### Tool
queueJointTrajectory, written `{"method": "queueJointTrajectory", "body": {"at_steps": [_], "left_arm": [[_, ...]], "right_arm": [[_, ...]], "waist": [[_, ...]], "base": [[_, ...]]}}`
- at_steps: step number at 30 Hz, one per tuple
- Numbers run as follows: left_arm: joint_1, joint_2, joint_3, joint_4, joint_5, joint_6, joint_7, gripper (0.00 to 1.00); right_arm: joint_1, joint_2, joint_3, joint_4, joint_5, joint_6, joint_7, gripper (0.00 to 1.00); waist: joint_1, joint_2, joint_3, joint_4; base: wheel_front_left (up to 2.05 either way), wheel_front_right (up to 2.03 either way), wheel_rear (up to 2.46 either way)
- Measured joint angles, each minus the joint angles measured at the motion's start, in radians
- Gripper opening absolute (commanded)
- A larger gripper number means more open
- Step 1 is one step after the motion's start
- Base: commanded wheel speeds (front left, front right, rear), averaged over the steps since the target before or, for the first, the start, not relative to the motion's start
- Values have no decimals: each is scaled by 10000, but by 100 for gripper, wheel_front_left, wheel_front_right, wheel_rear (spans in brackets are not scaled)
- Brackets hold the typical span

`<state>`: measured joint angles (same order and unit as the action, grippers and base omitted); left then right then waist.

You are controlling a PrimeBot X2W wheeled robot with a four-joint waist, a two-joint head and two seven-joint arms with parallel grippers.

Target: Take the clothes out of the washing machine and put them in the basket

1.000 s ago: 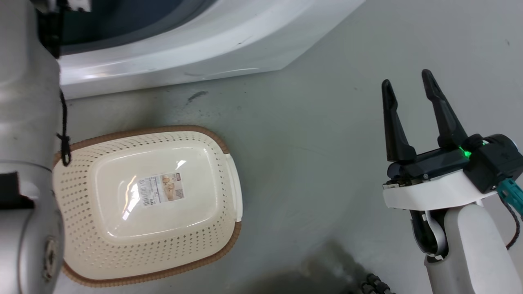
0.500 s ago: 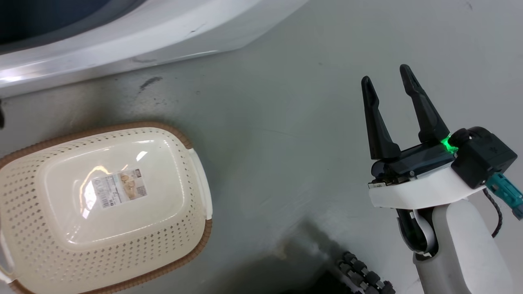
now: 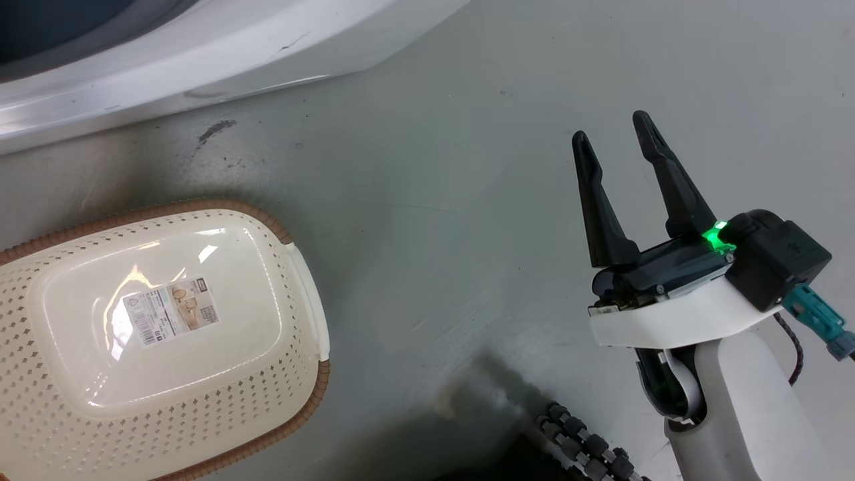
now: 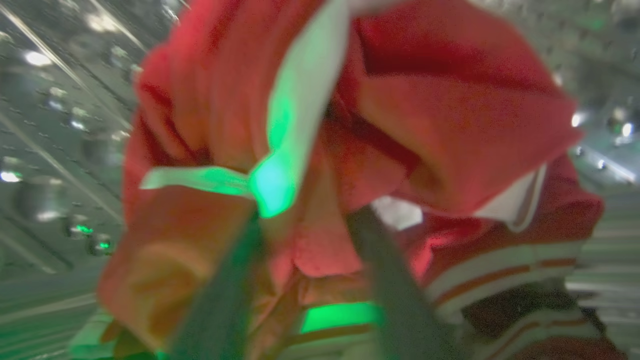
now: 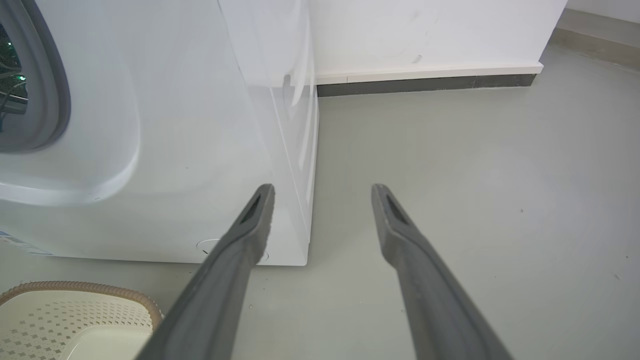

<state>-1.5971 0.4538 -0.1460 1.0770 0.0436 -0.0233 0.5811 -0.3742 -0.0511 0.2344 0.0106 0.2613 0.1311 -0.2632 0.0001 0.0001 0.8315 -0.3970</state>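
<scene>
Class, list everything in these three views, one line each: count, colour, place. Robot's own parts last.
washer: one, white, on the floor, top left of head view
drum: one, shiny steel, around the garment
garment: one, red with white bands, inside the drum
basket: one, cream with brown rim, on the floor by the washer
label: one, white, on the basket's bottom
floor: one, grey, under washer and basket
wall: one, white, dark skirting at its foot, beyond the washer
ridged part: one, black, bottom edge of head view, identity unclear
right end effector: one, dark, open, over the floor
left end effector: one, dark, fingers either side of garment folds, grip unclear
</scene>
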Motion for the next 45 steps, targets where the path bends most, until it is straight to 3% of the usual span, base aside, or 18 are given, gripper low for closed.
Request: {"method": "queueJointTrajectory", "body": {"at_steps": [7,18,26,33,45], "left_arm": [[645,111,-59,-1108,-31,305,-414,0],[2621,-23,-61,-2493,-412,685,-3787,0],[3776,-633,155,-1969,-1070,748,-6103,0],[4195,-1053,351,-899,-1685,407,-7678,0],[5759,-1801,458,-447,-2224,69,-8406,0]], "right_arm": [[-3,0,10,29,40,0,0,100],[8,2,-255,307,-148,-2,-2,100],[302,4,-550,470,-514,0,-2,100],[801,8,-815,625,-708,-2,-2,100],[1782,8,-1066,803,-867,-2,-2,100]], "waist": [[0,-1,-117,-59],[0,0,-968,235],[-1,0,-2080,700],[-1,0,-3124,1120],[-2,0,-5077,1687]], "base": [[0,0,0],[0,0,0],[0,0,0],[0,0,0],[0,0,0]]}}
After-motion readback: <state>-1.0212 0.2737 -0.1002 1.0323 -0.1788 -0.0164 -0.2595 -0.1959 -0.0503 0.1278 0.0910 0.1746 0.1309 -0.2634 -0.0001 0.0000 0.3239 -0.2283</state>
